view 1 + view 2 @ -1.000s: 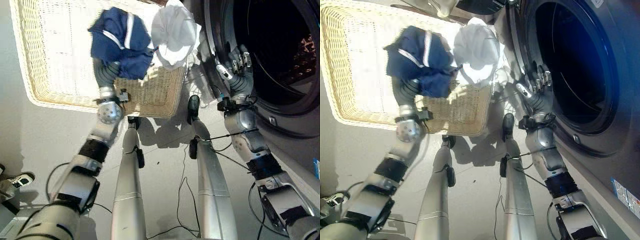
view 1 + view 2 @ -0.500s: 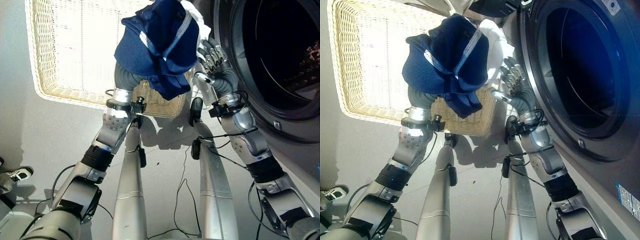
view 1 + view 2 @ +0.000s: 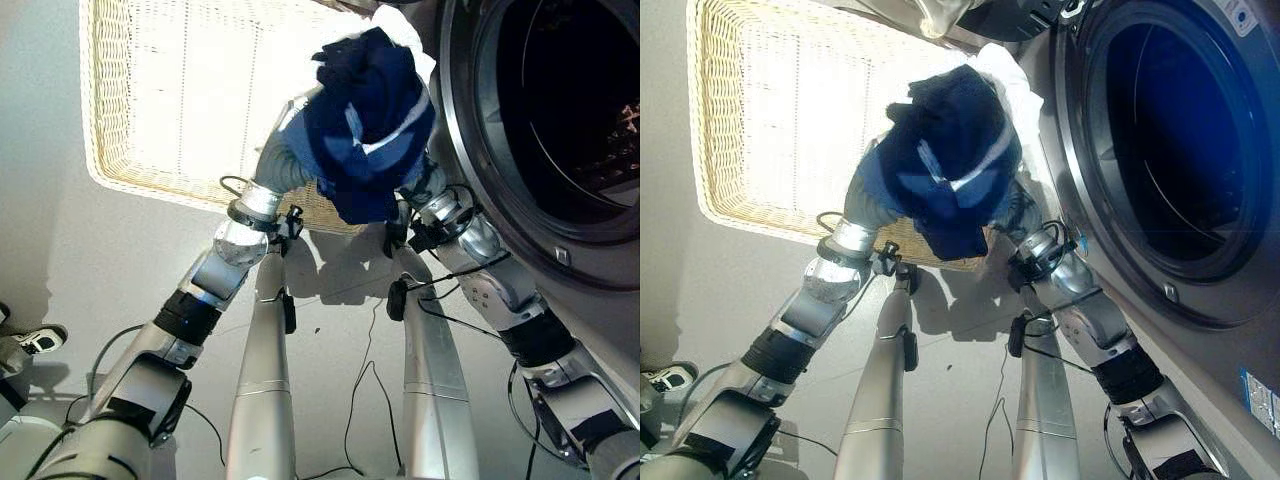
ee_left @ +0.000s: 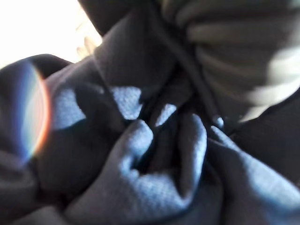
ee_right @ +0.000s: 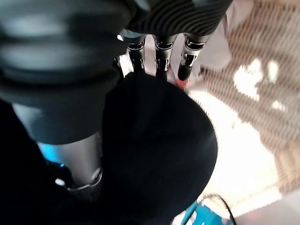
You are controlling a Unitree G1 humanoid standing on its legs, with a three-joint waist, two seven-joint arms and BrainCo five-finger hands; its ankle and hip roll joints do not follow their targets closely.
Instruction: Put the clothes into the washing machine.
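Navy garment [image 3: 368, 120] held up between the wicker basket [image 3: 150, 170] and the washing machine [image 3: 470, 150].

The bundled navy cloth, marked with pale stripes, covers the end of the left arm, so the hand beneath is hidden. A white cloth [image 3: 405, 35] shows just behind it, near the basket's corner. The machine's round opening [image 3: 570, 100] stands dark at the right. The right arm reaches up under the bundle beside the drum's rim.

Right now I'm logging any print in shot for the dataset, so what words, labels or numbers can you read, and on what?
None can be read.
Washing machine: a small label at its lower front and a mark by its top corner, both too small to read.
Navy garment: pale stripes, no lettering visible.
Wicker basket: no print.
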